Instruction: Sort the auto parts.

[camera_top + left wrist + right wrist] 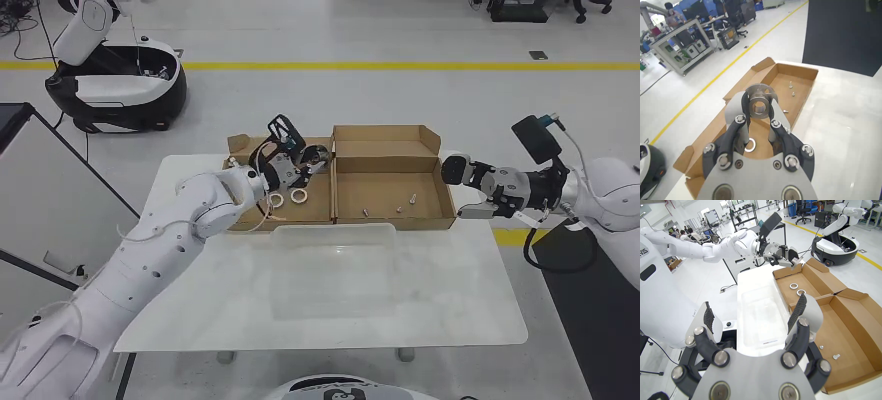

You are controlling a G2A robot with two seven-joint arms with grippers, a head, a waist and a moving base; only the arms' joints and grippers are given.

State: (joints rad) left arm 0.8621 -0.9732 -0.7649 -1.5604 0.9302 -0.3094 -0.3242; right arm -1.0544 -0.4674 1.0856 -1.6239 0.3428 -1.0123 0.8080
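Two open cardboard boxes sit side by side along the desk's (pixel 450 300) far edge. A clear bin (pixel 761 313) is just in front of them, with bare desk surface left, right and in front of it.

Left hand (pixel 758 98) is closed on a steel flanged hub (pixel 759 107), held above the far side of the left box (pixel 785 289), apart from its walls and the two washers (pixel 793 286) on its floor.

The left wrist view gives the hub's open bore and flange holes.

Right hand (pixel 755 302) has its fingers spread with nothing in them. It is just outside the right wall of the right box (pixel 385 195), where three bolts (pixel 793 93) lie.
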